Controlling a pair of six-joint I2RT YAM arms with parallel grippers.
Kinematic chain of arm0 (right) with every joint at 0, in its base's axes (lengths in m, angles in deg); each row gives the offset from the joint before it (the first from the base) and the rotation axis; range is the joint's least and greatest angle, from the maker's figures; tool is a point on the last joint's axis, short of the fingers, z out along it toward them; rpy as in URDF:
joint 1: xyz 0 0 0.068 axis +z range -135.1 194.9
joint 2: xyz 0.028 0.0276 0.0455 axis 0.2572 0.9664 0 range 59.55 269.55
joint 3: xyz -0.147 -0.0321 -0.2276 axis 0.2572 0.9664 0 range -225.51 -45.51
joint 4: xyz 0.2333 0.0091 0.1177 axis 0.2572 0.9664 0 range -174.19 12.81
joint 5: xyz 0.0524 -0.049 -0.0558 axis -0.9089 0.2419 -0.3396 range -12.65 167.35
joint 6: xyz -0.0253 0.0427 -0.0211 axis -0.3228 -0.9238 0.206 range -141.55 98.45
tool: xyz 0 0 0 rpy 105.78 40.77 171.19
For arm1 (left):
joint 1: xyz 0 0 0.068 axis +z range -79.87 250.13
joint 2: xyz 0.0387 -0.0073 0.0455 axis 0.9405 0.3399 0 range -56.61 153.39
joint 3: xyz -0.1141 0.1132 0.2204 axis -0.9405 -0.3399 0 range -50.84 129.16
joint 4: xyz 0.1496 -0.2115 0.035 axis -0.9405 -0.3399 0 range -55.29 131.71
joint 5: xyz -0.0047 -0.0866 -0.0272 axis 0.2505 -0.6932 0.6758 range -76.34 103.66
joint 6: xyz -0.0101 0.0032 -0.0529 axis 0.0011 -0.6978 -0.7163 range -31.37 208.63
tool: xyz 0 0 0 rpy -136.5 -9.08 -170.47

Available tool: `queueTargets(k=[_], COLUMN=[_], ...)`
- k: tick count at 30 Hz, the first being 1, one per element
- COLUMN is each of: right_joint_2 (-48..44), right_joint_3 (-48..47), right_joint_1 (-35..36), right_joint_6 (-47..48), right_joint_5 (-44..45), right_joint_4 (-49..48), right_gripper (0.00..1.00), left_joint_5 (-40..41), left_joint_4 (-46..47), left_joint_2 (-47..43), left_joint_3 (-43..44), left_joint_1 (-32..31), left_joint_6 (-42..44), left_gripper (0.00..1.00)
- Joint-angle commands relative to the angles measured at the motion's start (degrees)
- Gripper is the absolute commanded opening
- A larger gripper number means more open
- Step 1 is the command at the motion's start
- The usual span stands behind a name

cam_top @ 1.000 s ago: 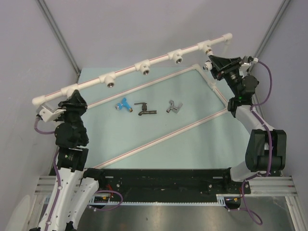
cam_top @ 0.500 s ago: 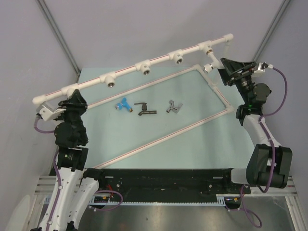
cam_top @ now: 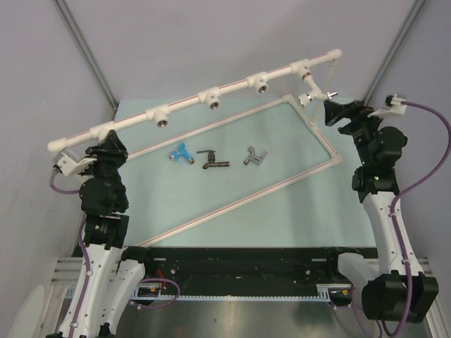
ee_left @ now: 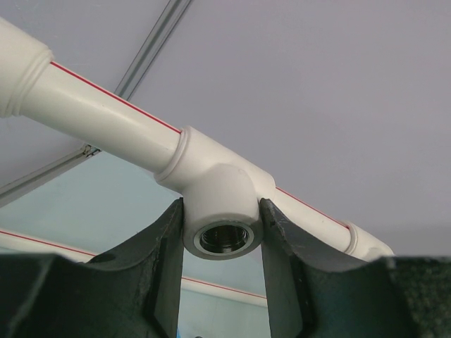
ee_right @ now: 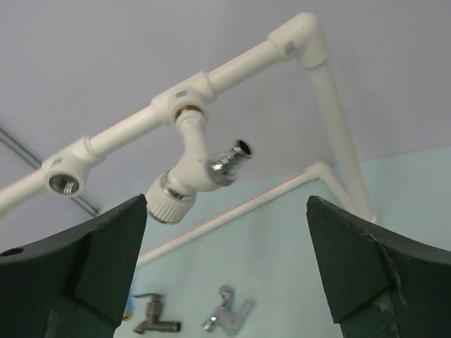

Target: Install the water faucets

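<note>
White faucet [ee_right: 184, 176]: screwed into the tee at the right end of the pipe rail [cam_top: 190, 98], hanging below it.
Blue faucet [cam_top: 182, 153], dark faucet [cam_top: 211, 160], silver faucet [cam_top: 255, 157]: lying loose in a row on the desk [cam_top: 282, 211], in front of the rail's middle.
Right end effector [ee_right: 225, 211]: spread wide, empty, near the rail's right end and apart from the white faucet.
Left end effector [ee_left: 222, 232]: pinching the tee fitting [ee_left: 218, 186] at the rail's left end, a finger against each side.

right pincer [cam_top: 333, 113] open, off white faucet [ee_right: 189, 167]
</note>
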Motion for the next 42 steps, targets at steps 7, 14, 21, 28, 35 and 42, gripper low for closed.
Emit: queueTargets(k=[7, 14, 21, 28, 35, 42], right_joint_2=[0.44, 7.02, 13.97, 17.76, 17.76, 15.57], right_joint_3=[-10.37, -10.46, -10.46, -11.42, -12.74, -15.11], right_joint_1=[24.42, 29.26, 30.32, 28.22, 26.98, 20.76], right_joint_6=[76.22, 93.55, 101.57, 96.94, 83.94, 58.03], right_joint_5=[32.10, 41.27, 44.01, 39.62, 32.24, 13.82], right_joint_4=[13.73, 9.79, -3.30, -6.58, -2.18, 0.29], right_gripper=[1.00, 1.00, 0.99, 0.88, 0.42, 0.13], left_joint_5=[-4.38, -3.76, -3.59, -3.50, -3.76, -3.76], left_joint_4=[-4.01, -4.10, -4.10, -3.92, -3.83, -3.75], left_joint_2=[0.53, 0.09, -0.70, -0.88, -0.96, -1.05], left_joint_3=[-0.50, -0.59, -0.77, -0.77, -0.94, -1.03], left_joint_1=[-0.16, -0.25, -0.07, -0.16, -0.07, -0.07], left_joint_6=[1.57, 1.84, 1.75, 2.10, 2.19, 2.28], left_gripper=[0.00, 0.00, 0.00, 0.00, 0.00, 0.00])
